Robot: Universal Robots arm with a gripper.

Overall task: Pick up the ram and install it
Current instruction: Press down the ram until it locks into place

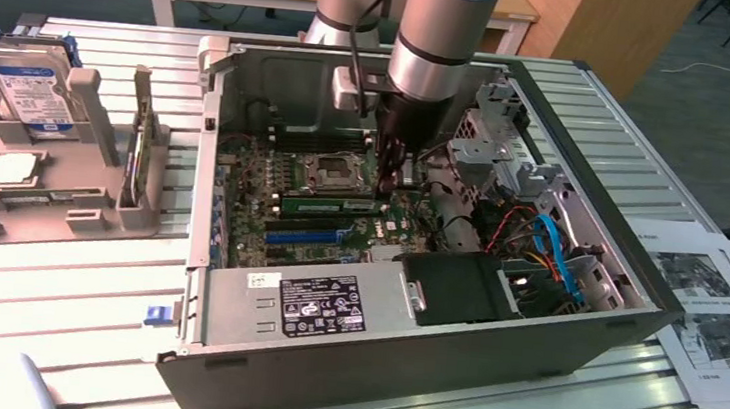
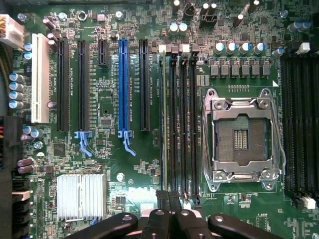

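The ram (image 1: pixel 332 204) is a thin green stick standing on edge in a memory slot of the motherboard (image 1: pixel 260 179), inside the open computer case (image 1: pixel 364 365). The wrist view looks straight down on the ram (image 2: pixel 164 119), a narrow pale line in the slot nearest the blue expansion slot (image 2: pixel 123 89). My gripper (image 1: pixel 394 187) reaches down into the case over the stick's end at the exterior view's right. In the wrist view my gripper (image 2: pixel 168 196) is shut, its black fingertips (image 2: pixel 162 198) pressed together just past that end of the ram.
Empty black memory slots (image 2: pixel 183 124) and the CPU socket (image 2: pixel 241 134) lie beside the ram. A silver heatsink (image 2: pixel 81 196) sits nearby. The power supply (image 1: pixel 316 300), blue cables (image 1: pixel 555 253) and drive cage (image 1: pixel 500 127) crowd the case. A hard drive (image 1: pixel 34 92) stands in a grey holder outside it.
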